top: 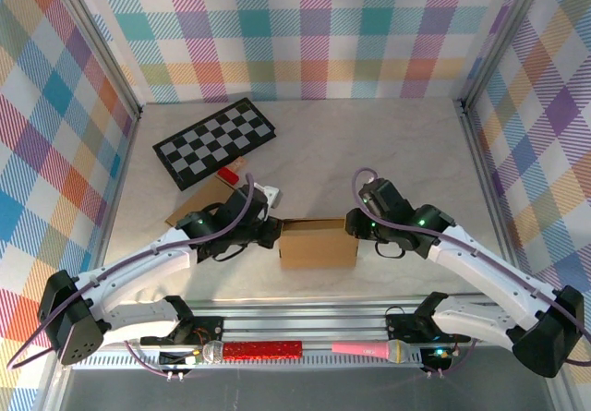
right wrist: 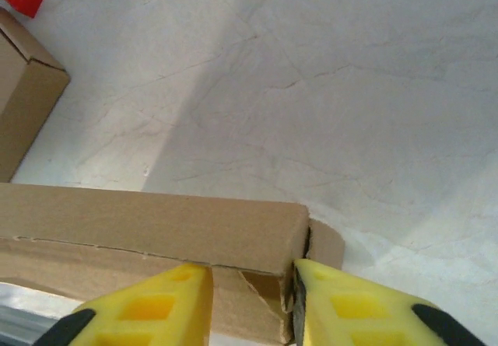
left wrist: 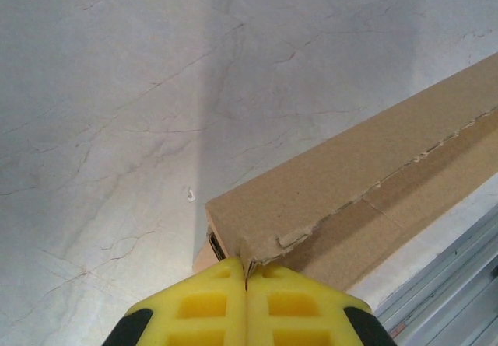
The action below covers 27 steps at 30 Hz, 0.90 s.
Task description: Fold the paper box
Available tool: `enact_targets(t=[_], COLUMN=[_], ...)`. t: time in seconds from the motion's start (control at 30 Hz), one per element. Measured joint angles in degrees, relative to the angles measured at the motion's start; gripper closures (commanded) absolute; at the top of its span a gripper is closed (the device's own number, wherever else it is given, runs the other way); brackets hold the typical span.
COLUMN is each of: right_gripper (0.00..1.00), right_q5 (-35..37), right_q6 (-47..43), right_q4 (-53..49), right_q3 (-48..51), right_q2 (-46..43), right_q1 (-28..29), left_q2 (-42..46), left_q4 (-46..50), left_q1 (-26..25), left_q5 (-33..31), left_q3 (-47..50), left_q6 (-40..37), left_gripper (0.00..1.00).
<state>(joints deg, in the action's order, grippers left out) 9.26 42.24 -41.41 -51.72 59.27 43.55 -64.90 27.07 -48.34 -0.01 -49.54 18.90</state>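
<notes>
Box (top: 319, 243) end seemingly pinched by closed left gripper (left wrist: 246, 274); right gripper (right wrist: 250, 276) apart.

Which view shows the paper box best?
Top external: the whole top of the paper box is in frame. Left wrist shows one corner and a long edge at the shut left tool; right wrist shows an end flap inside the open right tool.

Pale marble-veined table (top: 388, 143) carried a brown cardboard box (top: 319, 243) between left gripper (top: 270, 232) and right gripper (top: 356, 226), closed cardboard box (top: 187, 211) lay beside the left gripper, red block (top: 228, 177) sat just beyond it, checkerboard (top: 214, 141) lay farther beyond
</notes>
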Motion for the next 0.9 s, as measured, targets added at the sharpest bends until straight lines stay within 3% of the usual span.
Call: enact_targets(t=[0.2, 0.57, 0.9], right_gripper=[0.44, 0.33, 0.25], right_q5=[-2.1, -4.4, -4.2], right_q6=[5.1, 19.0, 42.5], right_q4=[-1.3, -4.1, -6.1], right_q3=[0.0, 0.0, 2.3], right_q2=[-3.7, -7.3, -12.5], right_q1=[0.2, 0.4, 0.4], left_q2=[0.2, 0.5, 0.5], left_q4=[-0.7, -1.8, -2.7], left_q1=[-2.3, -4.8, -6.6], left_q5=[-2.7, -5.7, -7.0], left_q3=[0.2, 0.7, 1.0], left_q6=[0.9, 1.7, 2.8], left_gripper=[1.00, 1.00, 1.00])
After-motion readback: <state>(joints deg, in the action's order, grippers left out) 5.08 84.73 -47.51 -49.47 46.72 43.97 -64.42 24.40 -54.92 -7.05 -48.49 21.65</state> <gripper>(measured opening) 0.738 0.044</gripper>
